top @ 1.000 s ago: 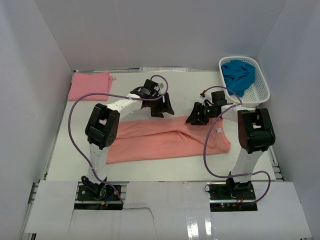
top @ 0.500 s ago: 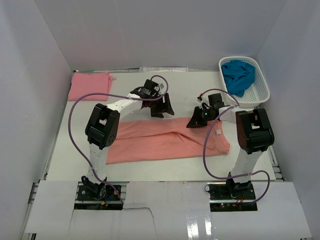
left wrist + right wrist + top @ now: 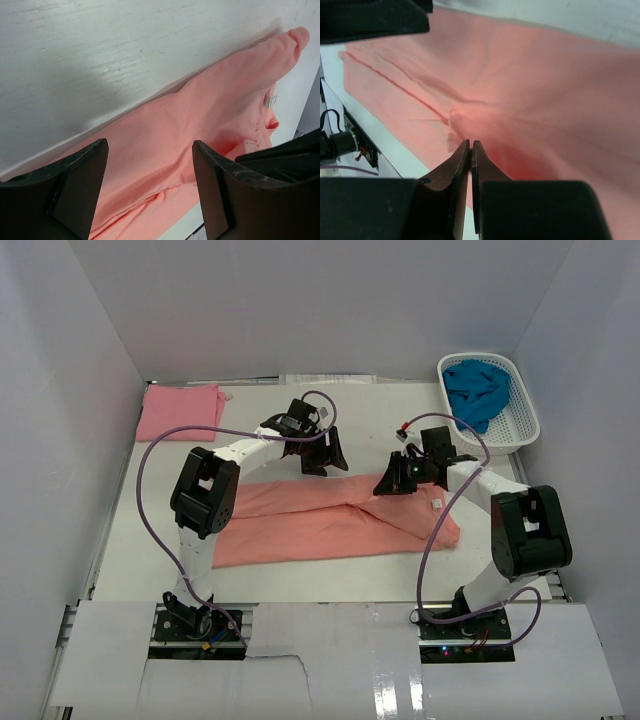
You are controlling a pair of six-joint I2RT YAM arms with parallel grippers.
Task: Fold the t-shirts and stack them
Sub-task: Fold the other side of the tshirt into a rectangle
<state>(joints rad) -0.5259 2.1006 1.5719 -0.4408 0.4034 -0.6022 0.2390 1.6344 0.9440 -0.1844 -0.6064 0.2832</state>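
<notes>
Teal t-shirt [image 3: 477, 390] in basket [image 3: 512, 438], salmon t-shirt [image 3: 330, 525] flat, left end effector [image 3: 149, 146] wide, right end effector [image 3: 470, 143] closed.

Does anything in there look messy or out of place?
The teal shirt lies crumpled in the white basket, unfolded. The salmon shirt lies askew, its right end bunched. The pink shirt looks neatly folded.

The salmon t-shirt [image 3: 320, 525] lies spread centrally, the pink t-shirt [image 3: 180, 410] far-left.
</notes>
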